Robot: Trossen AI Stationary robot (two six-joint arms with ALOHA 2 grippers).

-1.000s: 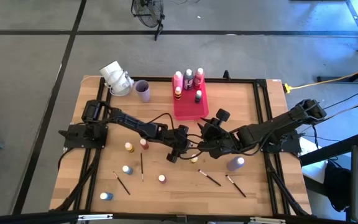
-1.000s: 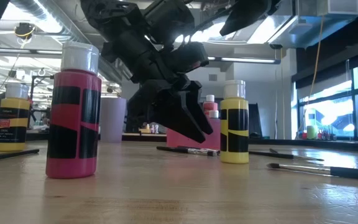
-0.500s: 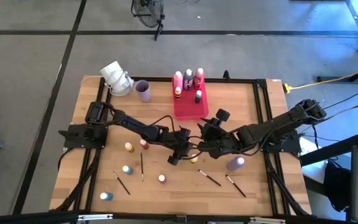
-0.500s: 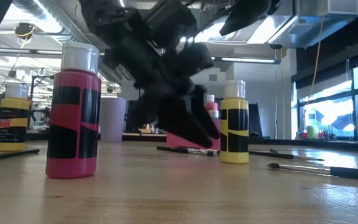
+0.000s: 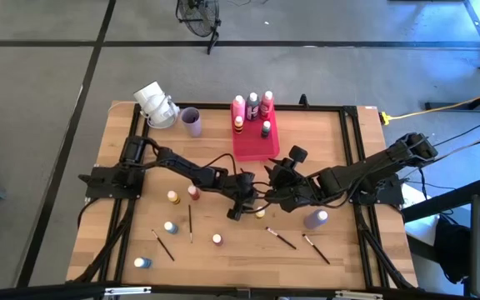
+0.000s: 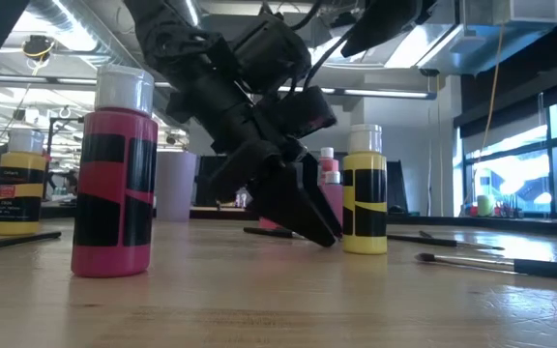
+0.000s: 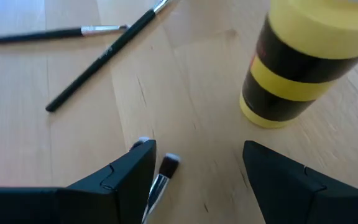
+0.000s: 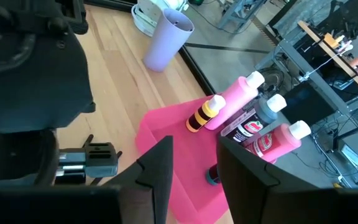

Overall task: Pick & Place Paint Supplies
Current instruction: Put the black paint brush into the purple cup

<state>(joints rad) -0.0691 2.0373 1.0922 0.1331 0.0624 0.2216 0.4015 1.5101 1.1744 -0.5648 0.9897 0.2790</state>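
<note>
My left gripper [image 5: 233, 212] is open and slants down, its fingertips [image 6: 325, 235] just above the wood. The pale bristle tip of a thin dark paintbrush [image 7: 166, 165] lies on the table between the fingers, close to one of them. A yellow paint bottle [image 7: 303, 62] stands upright just beyond, also in the low view [image 6: 364, 188]. Two more brushes [image 7: 98, 59] lie flat farther off. My right gripper [image 5: 275, 179] hangs higher, open and holding nothing, and faces the pink-red tray [image 8: 179, 149].
The tray [image 5: 252, 143] holds several bottles at the far middle, with a lilac cup [image 5: 192, 122] to its left. Loose bottles [image 5: 173, 197] [image 5: 170, 227] [image 5: 316, 219] stand about the near half. A pink bottle [image 6: 114, 174] stands upright. Brushes [image 5: 190, 223] [image 5: 280, 239] lie flat.
My left gripper has sunk toward the table beside the yellow bottle and rolled slightly; its fingertips now hang just above the wood. It has stayed open. My right arm has kept still.
</note>
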